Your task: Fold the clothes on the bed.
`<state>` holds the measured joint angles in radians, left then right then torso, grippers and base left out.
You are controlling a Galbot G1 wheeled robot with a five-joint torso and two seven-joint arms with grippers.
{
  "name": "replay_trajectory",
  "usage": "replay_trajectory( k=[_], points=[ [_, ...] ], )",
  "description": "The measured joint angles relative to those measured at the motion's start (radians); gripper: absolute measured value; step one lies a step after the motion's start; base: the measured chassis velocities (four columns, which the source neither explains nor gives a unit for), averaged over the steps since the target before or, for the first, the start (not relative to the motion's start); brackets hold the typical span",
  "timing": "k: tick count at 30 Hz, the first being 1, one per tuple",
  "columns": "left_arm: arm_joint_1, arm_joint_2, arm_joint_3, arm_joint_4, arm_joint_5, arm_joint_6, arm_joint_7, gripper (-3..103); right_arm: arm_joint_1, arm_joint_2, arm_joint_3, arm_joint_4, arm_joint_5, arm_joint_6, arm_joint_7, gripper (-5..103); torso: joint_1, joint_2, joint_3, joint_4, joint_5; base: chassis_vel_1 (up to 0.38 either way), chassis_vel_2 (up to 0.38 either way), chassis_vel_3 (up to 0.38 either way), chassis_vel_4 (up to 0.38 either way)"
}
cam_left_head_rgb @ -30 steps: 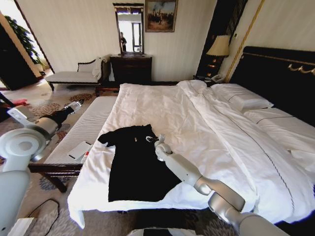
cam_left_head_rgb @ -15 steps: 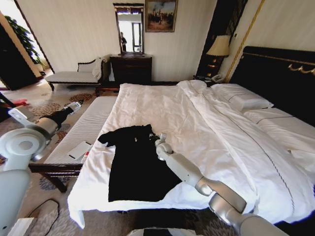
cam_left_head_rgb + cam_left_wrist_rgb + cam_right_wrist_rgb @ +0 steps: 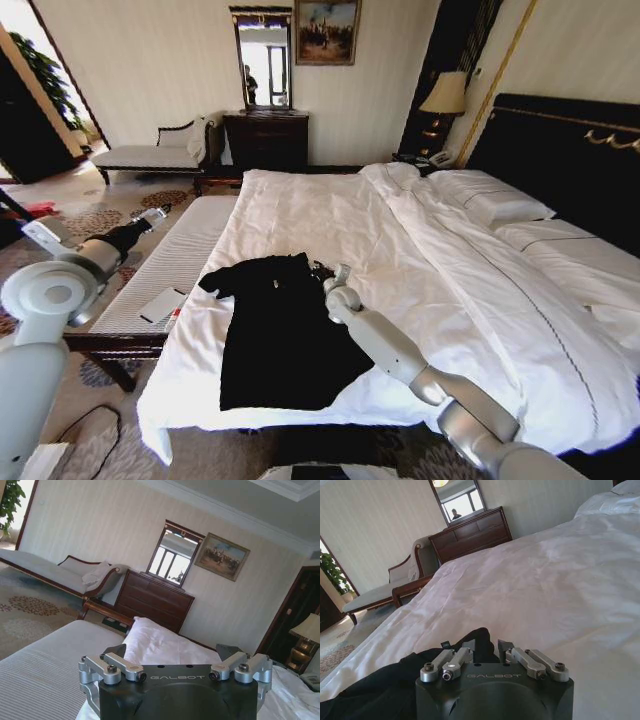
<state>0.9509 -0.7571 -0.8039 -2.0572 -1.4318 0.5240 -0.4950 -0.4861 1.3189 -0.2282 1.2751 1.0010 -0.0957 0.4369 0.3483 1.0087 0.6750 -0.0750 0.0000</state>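
The clothes are one black T-shirt lying flat on the near left part of the bed, collar toward the far side. My right gripper rests at the shirt's right shoulder, and its arm stretches across the white duvet. In the right wrist view its fingers stand close together, with a bunched fold of the black T-shirt just beyond them. Over the bench to the left, away from the shirt, hangs my left gripper. The left wrist view shows the left gripper open and holding nothing.
A striped cushioned bench runs along the bed's left side with a flat white item on it. Pillows and a dark headboard lie to the right. A chaise and dresser stand by the far wall.
My right gripper has risen a little and shifted slightly to the right. The left arm has barely moved.
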Motion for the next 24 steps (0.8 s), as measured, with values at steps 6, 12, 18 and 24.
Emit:
replay_trajectory(
  k=[6, 12, 18, 24],
  points=[
    [0.014, -0.001, -0.008, -0.017, 0.000, 0.000, -0.003, 100, 0.004, -0.001, -0.027, -0.005, 0.010, -0.017, 0.018, 44, 0.000, 0.000, 0.000, -0.0003, 0.0000, 0.000, 0.000, 0.000, 0.000],
    [0.021, -0.012, -0.010, -0.030, 0.000, 0.001, -0.004, 100, 0.019, 0.009, -0.047, -0.005, 0.029, -0.051, 0.074, 66, 0.000, 0.000, 0.000, 0.0000, -0.0001, 0.000, 0.000, 0.000, 0.000],
    [0.018, 0.002, -0.010, -0.029, -0.002, 0.001, -0.004, 100, 0.016, -0.002, -0.061, 0.019, 0.057, -0.099, 0.082, 88, 0.000, 0.000, 0.000, -0.0005, -0.0001, 0.000, 0.000, 0.000, 0.000],
    [0.017, 0.005, -0.010, -0.038, -0.007, 0.001, -0.004, 100, 0.012, 0.014, -0.065, 0.029, 0.124, -0.140, 0.145, 100, 0.000, 0.000, 0.000, -0.0002, 0.0000, 0.000, 0.000, 0.000, 0.000]
  ],
)
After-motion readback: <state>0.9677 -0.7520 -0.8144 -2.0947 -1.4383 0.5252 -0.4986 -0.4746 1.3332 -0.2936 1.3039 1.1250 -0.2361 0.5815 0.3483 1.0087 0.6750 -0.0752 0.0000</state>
